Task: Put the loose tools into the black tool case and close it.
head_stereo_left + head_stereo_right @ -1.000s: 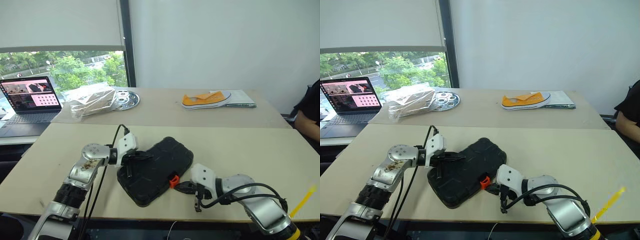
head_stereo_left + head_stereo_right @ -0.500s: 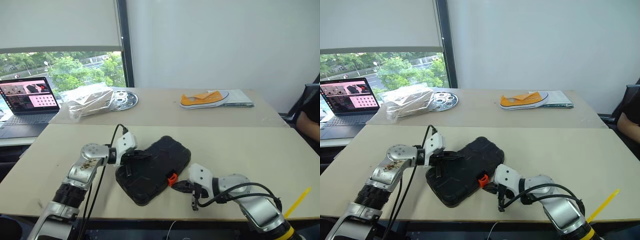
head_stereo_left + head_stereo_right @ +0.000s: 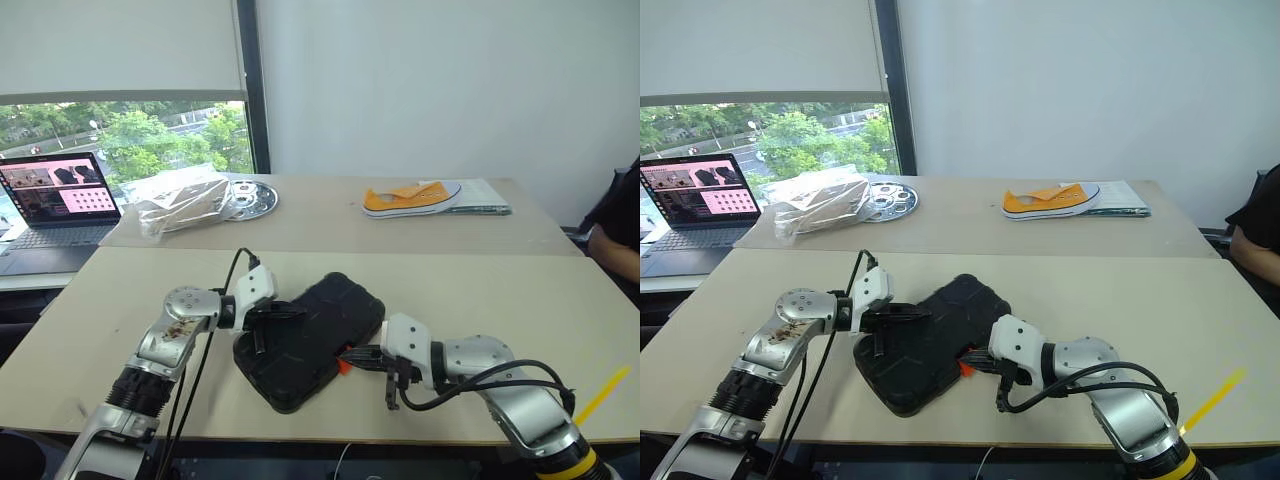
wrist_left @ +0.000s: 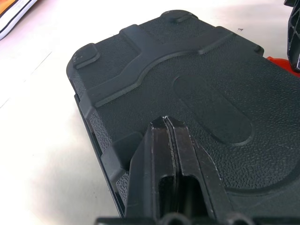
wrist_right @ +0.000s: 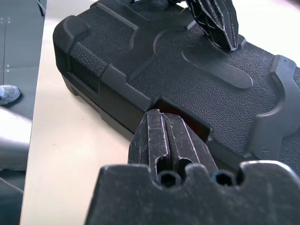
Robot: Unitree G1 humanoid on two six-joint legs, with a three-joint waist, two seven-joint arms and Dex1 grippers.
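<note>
The ribbed black plastic tool case (image 3: 308, 339) lay shut on the beige counter (image 3: 480, 290). The left gripper (image 4: 165, 123) pressed its lid, jaws together; the right gripper (image 5: 161, 123), jaws together, met its orange front latch (image 3: 343, 362).

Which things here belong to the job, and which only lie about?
Job: closed black ribbed plastic tool case; its small orange latch; left gripper; right gripper.

Lying about: yellow sneaker; open laptop; clear plastic bag; silver disc.
</note>
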